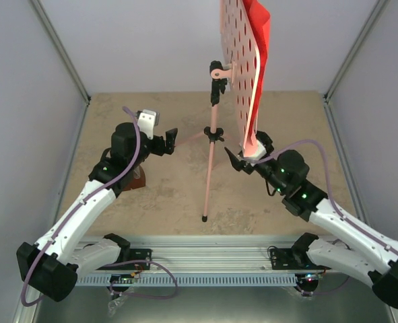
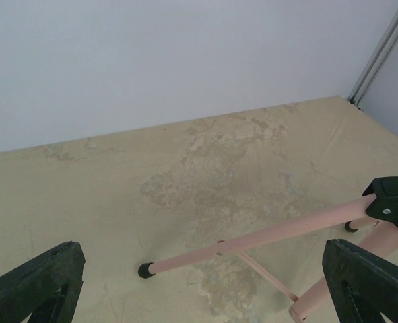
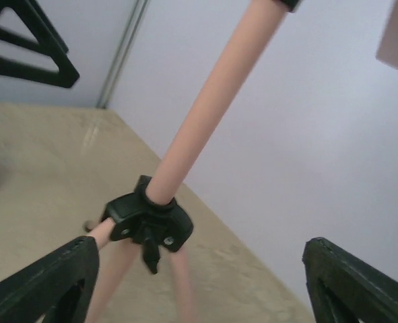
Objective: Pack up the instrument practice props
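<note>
The stand (image 1: 212, 134) stood upright in the middle of the tabletop (image 1: 118, 108) with its three legs splayed. Its desk (image 1: 239, 67) was up high, with the red sheet (image 1: 259, 40) resting against it. I could not make out the white sheet. The metronome (image 1: 137, 179) sat half hidden under my left forearm.

Both my hands were spread and empty. My left hand (image 1: 171, 140) hung just left of the hub (image 3: 148, 225). Its camera looked down along one leg (image 2: 252, 239) that lay between my fingers without touching them. My right hand (image 1: 247, 153) faced the hub from the other side, with the pole (image 3: 212, 94) rising straight ahead in the gap.

I judged the step to be getting a grip on the stand so it could come down. The stand looked top-heavy, with that wide desk on a thin pole. So I thought it best to close one hand on the pole just above the hub, square to it, before anything else was touched. A push from one side only could tip it, and the sheet could slide off. My left hand needed to keep clear of the metronome below it as it reached in.
</note>
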{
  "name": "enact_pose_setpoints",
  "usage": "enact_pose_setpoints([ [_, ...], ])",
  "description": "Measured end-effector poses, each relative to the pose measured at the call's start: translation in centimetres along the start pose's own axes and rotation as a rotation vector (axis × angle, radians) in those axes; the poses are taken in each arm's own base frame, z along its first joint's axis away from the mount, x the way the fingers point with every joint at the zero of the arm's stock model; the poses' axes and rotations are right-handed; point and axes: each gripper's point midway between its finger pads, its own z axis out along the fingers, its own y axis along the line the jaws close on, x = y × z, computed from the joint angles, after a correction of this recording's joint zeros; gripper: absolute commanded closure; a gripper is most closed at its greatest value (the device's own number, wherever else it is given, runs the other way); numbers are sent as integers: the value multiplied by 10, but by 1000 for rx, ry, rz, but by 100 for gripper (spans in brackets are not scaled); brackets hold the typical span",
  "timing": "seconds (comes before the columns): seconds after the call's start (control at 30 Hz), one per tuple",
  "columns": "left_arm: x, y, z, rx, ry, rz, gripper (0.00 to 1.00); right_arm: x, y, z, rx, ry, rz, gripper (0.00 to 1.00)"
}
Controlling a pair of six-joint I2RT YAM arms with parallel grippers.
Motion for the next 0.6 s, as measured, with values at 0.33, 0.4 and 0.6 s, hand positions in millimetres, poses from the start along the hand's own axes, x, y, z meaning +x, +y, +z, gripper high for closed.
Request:
enact_pose_setpoints([
  [0.33,5,0,1,5,9,0,1,31,9,-41,31,-39,413,3],
  [0.4,5,0,1,5,8,0,1,41,12,-38,30,-11,529,4],
  [0.6,5,0,1,1,9,1,1,64,38,-15,-57,79,987,6],
])
